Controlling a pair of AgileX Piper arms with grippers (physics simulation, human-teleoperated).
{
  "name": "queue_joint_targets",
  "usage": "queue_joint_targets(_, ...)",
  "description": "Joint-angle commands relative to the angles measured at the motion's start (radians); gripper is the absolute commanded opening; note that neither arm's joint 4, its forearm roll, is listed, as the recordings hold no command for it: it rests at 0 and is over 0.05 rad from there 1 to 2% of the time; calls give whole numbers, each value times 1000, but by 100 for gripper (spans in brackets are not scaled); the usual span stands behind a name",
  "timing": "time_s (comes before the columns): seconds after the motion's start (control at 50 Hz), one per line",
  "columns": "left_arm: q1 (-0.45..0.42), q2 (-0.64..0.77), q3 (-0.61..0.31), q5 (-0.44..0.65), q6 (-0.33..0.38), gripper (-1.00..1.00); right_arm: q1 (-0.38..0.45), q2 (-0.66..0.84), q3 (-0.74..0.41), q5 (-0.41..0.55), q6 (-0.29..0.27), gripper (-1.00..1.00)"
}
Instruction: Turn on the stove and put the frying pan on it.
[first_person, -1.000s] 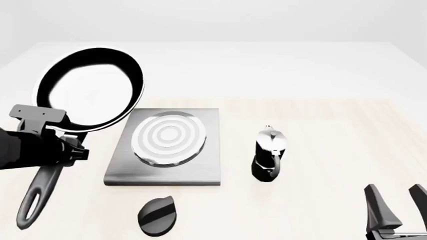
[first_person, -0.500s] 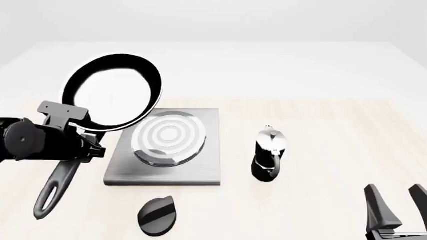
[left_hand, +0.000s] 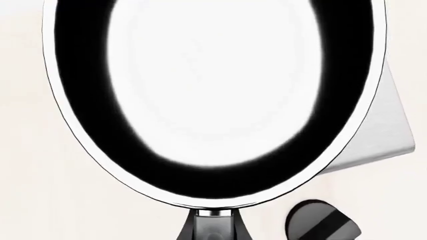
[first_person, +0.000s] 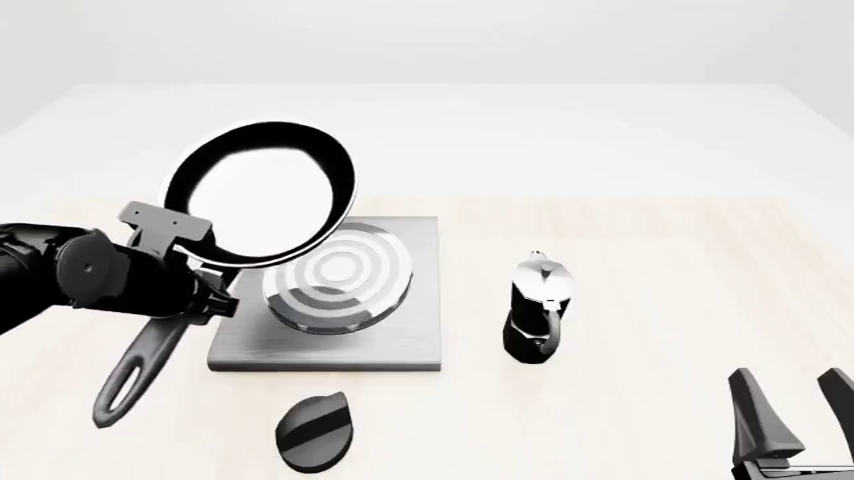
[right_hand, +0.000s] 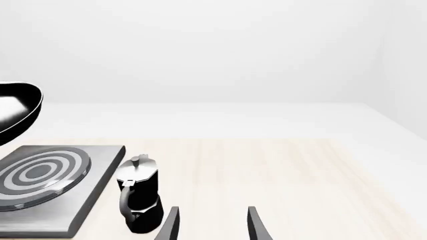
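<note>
Frying pan (first_person: 267, 192) now nearer stove (first_person: 400, 320), in left tool (first_person: 187, 285).

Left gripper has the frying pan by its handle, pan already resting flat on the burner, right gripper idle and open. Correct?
Not quite. The frying pan is not on the burner yet: the right wrist view shows it held in the air above the stove. The rest stands: the left gripper grips the handle, and the right gripper sits open, away from everything.

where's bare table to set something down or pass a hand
Bare table lies right of the moka pot, out to the right end effector, and beyond the stove. It is crowded on the left, where the left end effector holds the frying pan above the stove, with the knob in front.
</note>
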Motion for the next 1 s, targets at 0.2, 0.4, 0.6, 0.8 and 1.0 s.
queue_joint_targets(0.2,-67,20,-13,-17,25,-100,0,0,0,0,0,100)
queue_joint_targets(0.4,-100,9,14,-30,48,-100,0,0,0,0,0,100)
queue_joint_targets(0.6,-132,42,16,-29,40,-100,0,0,0,0,0,100)
queue_joint_targets(0.8,-152,87,6,-37,16,-100,0,0,0,0,0,100)
queue_joint_targets(1.0,-162,124,-12,-46,11,-100,0,0,0,0,0,100)
